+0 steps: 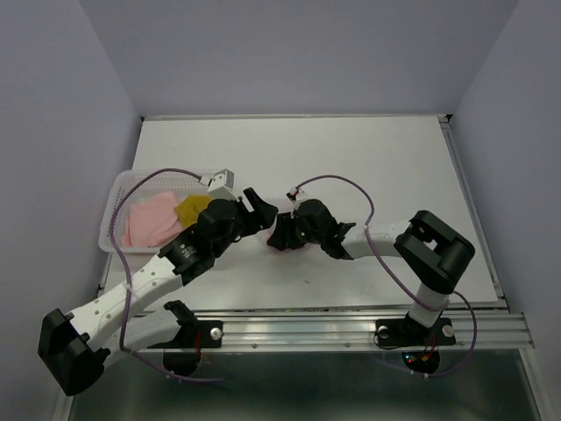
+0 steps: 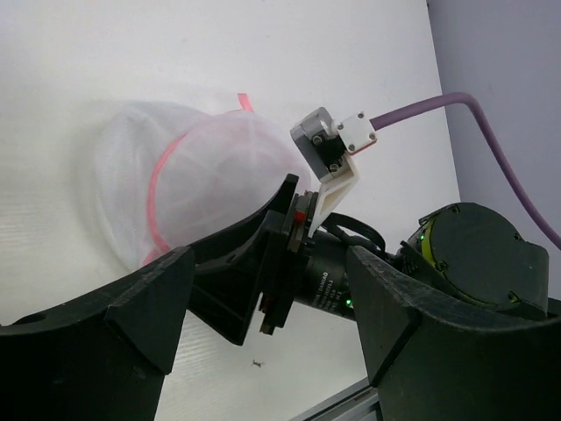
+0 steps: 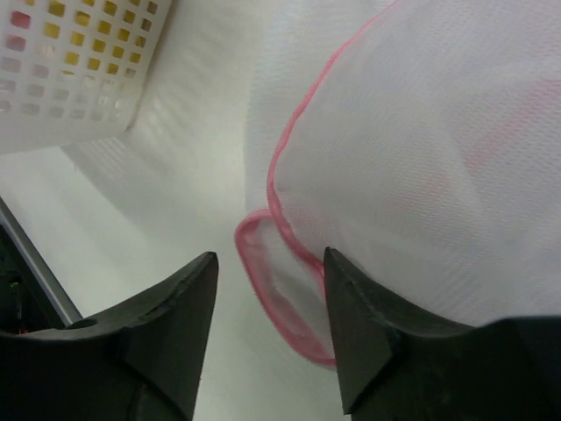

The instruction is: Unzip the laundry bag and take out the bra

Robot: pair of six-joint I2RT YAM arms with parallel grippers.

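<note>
Now left gripper (image 2: 267,263) spread, empty; right gripper (image 3: 270,263) spread astride laundry bag (image 3: 421,158) pink trim (image 3: 270,186); motor print (image 2: 320,285) unreadable.

Overhead, two wrist close-ups (bag (image 2: 210,175) shared)

Laundry bag (image 2: 210,184): translucent white mesh dome, puffed up, resting on the white table (image 2: 61,61). Pink zipper trim (image 3: 279,167) rings its edge. In the left wrist view a pink tab pokes out at its 12 o'clock. Contents unclear.
</note>
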